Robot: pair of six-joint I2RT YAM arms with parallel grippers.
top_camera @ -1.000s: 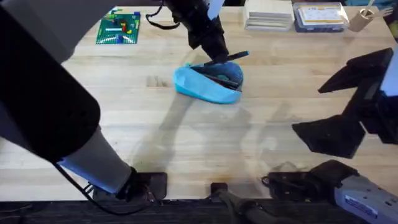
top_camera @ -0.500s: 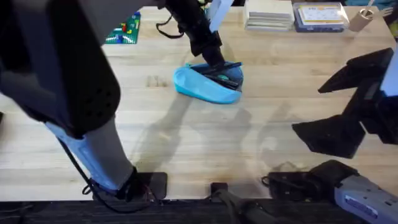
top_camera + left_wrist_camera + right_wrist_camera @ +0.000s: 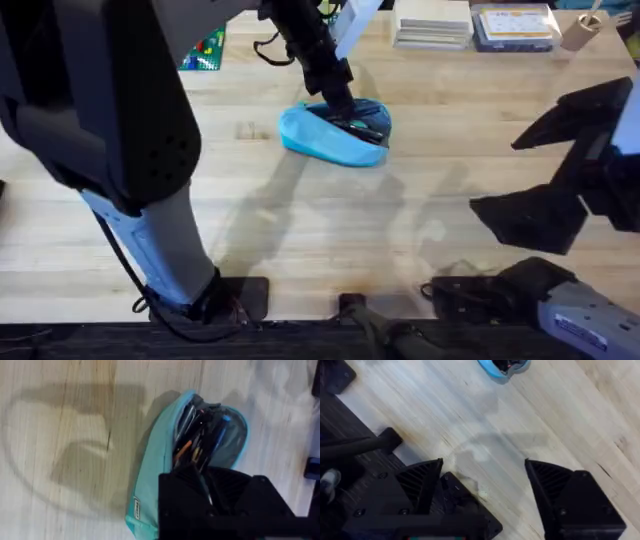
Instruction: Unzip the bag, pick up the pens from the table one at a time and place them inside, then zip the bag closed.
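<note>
**Pen went into the bag, left arm was down at the opening**

- Over the last second the left gripper (image 3: 343, 106) dropped from just above the bag (image 3: 333, 135) to right at its open mouth. A second ago a pen stuck out sideways past the bag's rim; by now that pen lay lower, mostly inside the opening.
- Left wrist view: bag unzipped, several pens (image 3: 200, 445) packed inside, own fingers (image 3: 186, 491) sitting over the near end of the opening. They were shut, maybe still pinching a pen.
- Bag sat on the table (image 3: 300, 230) toward the far edge, a little left of centre. It hadn't shifted.
- Right gripper (image 3: 482, 491) hung spread wide and empty over the near right part of the table, well apart from the bag; no change there.
- My read: placing was at or near release. No loose pens visible on the bare wood, so zipping likely came next.
</note>
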